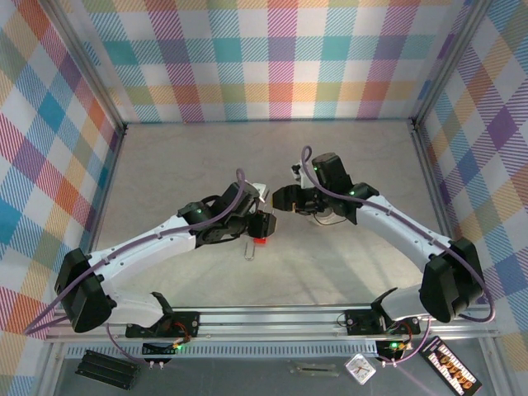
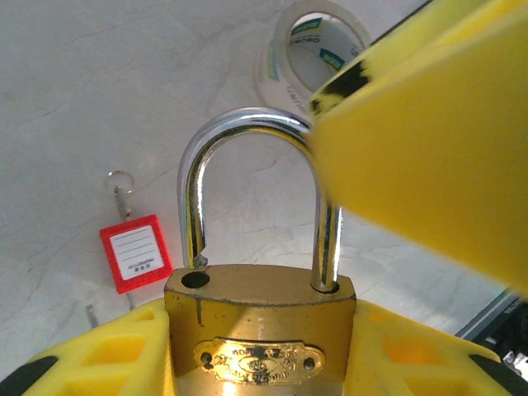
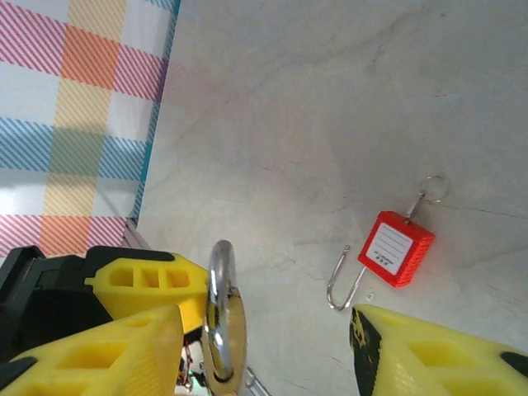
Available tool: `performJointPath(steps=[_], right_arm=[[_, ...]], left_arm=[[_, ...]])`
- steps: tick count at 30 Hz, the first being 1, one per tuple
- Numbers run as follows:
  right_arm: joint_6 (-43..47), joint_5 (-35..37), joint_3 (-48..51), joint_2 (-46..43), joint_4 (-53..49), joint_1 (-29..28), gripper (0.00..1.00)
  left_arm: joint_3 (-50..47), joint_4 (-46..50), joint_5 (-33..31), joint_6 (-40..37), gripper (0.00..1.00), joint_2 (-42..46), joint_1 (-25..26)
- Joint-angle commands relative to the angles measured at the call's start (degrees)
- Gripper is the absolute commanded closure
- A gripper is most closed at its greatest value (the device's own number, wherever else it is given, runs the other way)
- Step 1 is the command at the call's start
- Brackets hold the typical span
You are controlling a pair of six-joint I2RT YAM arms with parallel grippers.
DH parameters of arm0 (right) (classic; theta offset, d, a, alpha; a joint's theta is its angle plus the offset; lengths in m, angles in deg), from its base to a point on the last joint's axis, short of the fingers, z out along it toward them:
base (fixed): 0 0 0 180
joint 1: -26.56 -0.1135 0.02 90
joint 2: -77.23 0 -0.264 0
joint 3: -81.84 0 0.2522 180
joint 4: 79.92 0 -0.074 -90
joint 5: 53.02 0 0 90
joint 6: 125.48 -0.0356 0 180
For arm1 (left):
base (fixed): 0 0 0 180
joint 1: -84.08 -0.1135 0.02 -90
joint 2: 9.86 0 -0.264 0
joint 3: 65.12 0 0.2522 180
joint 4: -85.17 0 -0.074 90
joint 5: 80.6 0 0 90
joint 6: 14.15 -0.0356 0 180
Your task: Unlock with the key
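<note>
**Visibility:** In the left wrist view the padlock (image 2: 260, 330) body is cut off at the frame bottom, and the keyhole can't be seen. In the top view the padlock is mostly hidden btwn the two wrists. The key can't be made out. A red padlock (image 2: 136, 252) w/ ring (image 2: 120, 178) lies flat on the counter (image 1: 206, 157), w/ its thin shackle open. The tape roll (image 2: 318, 49) is partly covered by a right finger.

**Left pincer** (image 2: 260, 351): clamped on the padlock body, fingers (image 2: 107, 355) on both flanks, shackle (image 2: 191, 190) up. One shackle leg stands clear above its hole; the other is seated.

**Right pincer** (image 3: 266, 318): jaws apart, gripping nothing. The shackle sits btwn them, w/ one finger (image 2: 429, 165) against the shackle top.

**Clearance:** Bare counter runs to the rear and both sides, up to the plaid walls (image 1: 272, 58). A rail (image 1: 272, 318) runs along the near edge.
</note>
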Motion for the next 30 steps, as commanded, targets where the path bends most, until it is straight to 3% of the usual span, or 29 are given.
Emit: performJointPath(steps=[1,5,13,19,30], right_arm=[[-0.96,-1.42,0.70,1.35,2.52,-0.81,0.47],[-1.37,-1.44,0.62,2.19,2.86,-1.82,0.55],[0.26,3.20,-1.70,1.38,-2.58,-1.88,0.99],[1.82,6.90,-3.59,0.50,-6.44,-0.01,1.00],[6.47,4.02,-2.99,-1.60,-6.46,1.94,1.00]], left_arm=[[2.80,-3.25,-0.48,-1.51,1.00,-0.47,1.19],[2.78,-3.73,-0.69,-1.46,1.00,-0.66,1.81],[1.60,-2.45,-0.68,-1.99,1.00,-0.18,1.91],[-2.54,-1.24,-2.03,-1.91,1.00,1.90,2.17],[-9.73,-4.29,1.21,-3.13,0.98,7.91,2.70]])
